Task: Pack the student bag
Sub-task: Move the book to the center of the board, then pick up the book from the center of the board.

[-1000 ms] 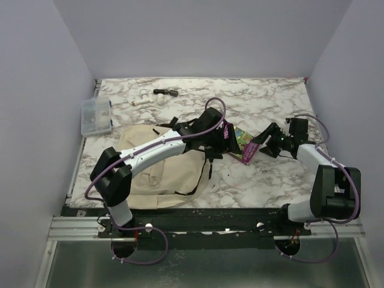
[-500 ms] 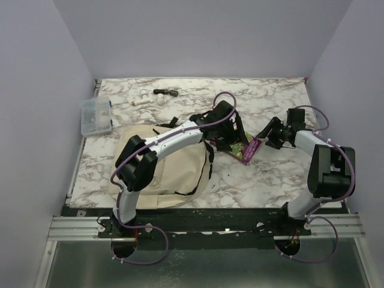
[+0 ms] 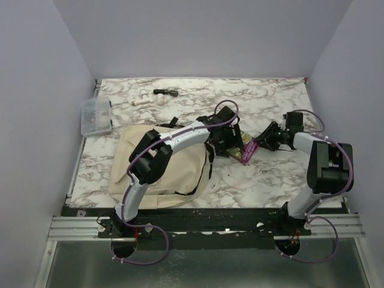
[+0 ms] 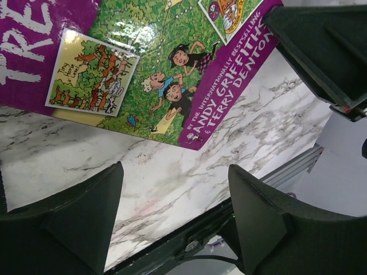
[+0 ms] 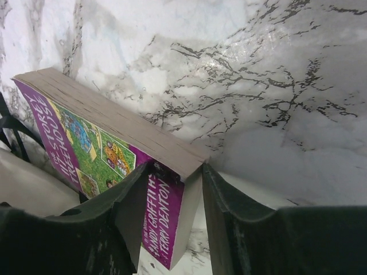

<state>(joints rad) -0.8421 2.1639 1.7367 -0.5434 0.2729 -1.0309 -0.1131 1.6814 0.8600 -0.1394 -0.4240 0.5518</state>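
The student bag [image 3: 180, 174] lies flat on the left half of the marble table [image 3: 276, 180], its beige canvas slumped and black straps trailing at its right edge. The left arm reaches right across the top of it.

Just off the bag's right side is a paperback book [image 3: 248, 149], purple with a green cartoon cover, and that's where both arms meet. The left gripper [image 3: 228, 143] hangs over the end of the book nearest the bag. From its wrist camera the jaws stand wide apart with nothing between them but bare marble, and the book's purple corner shows just above the gap.

Over to the right gripper [image 3: 263, 143], coming in from the other side. Its two fingers [image 5: 135, 195] straddle one corner of the book, one against the printed cover, the other hard by the page-edge side. They're very close on both sides, but whether they are actually pinching it I cannot tell. In the right wrist view the book's pale page block faces the camera.

Further out, at the table's left edge and behind the bag, there's a small clear plastic box [image 3: 96, 117], sitting apart from the bag. Along the back of the table lie a short black object [image 3: 166, 92] and a few small white bits [image 3: 141, 101], too small to identify.
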